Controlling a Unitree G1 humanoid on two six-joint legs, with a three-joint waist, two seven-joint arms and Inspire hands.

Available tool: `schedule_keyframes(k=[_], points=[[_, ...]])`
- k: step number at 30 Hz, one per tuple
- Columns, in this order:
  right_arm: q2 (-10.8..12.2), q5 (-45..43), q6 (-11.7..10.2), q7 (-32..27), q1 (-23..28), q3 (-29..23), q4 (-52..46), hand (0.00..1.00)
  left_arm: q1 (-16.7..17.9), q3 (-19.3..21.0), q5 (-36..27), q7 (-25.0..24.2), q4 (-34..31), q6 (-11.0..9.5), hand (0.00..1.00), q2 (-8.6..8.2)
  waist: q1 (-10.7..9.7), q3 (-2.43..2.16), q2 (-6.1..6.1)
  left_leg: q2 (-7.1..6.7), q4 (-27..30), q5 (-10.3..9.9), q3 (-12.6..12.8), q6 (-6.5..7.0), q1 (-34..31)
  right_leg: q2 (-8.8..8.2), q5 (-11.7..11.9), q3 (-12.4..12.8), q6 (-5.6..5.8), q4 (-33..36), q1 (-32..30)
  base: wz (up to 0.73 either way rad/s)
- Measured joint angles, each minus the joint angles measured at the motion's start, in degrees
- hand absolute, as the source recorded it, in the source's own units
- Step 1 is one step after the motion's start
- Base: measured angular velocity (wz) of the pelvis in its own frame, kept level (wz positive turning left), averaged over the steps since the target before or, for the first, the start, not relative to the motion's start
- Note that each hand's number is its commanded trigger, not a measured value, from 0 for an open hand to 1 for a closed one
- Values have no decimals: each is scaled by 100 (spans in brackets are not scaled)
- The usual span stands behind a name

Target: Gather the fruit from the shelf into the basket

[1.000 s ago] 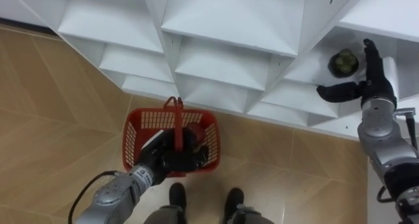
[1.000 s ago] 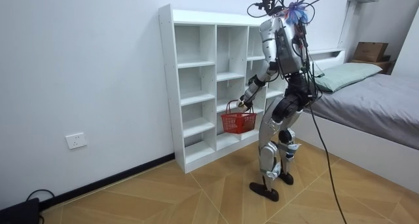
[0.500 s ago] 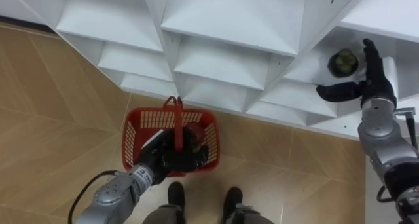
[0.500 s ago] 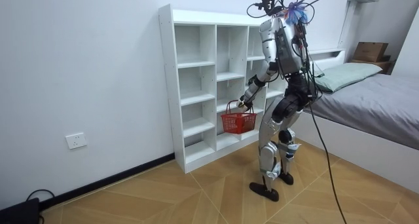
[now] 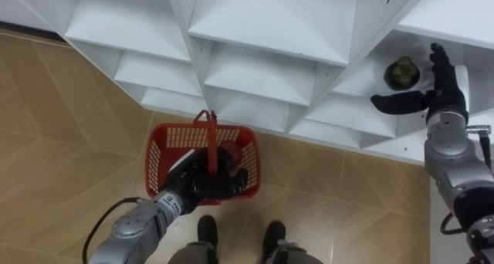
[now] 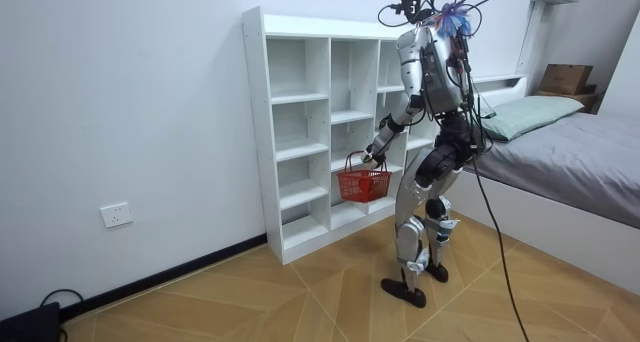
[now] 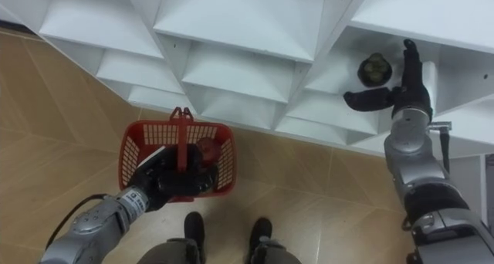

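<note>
Reaching step: at upper right, the right hand (image 5: pixel 438 94), fingers spread and holding nothing, is just beside the dark green fruit (image 5: pixel 401 72) on a closet (image 5: pixel 270 25) shelf. At lower left, the left hand (image 5: pixel 197 184) clenches the basket (image 5: pixel 158 162) handle. Next, the right hand likely needs to close round the fruit.

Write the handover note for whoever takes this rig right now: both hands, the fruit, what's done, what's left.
Left robot hand: shut on the handle of the red basket, held low before the white shelves.
Right robot hand: open, spread beside the green fruit on a right-side shelf, not closed on it.
Done: what looks like a red fruit lies in the basket.
Left: grasp the green fruit, drop it in the basket.
</note>
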Motion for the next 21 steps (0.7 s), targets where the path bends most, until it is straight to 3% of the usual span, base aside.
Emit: schedule_keyframes(k=[20, 21], points=[[-40, 146, 0, 127, -34, 5, 0, 0, 1, -120, -6, 6, 1, 0, 100, 85, -17, 1, 1, -1, 2, 1, 6, 0, 9, 1, -1, 14, -1, -7, 2, 0], [-40, 133, 0, 120, -34, 10, 0, 4, 1, -132, -5, 8, 1, 0, 100, 85, -15, 2, 3, 0, 2, 1, 7, 0, 9, 1, -1, 14, -1, -12, 2, 0]])
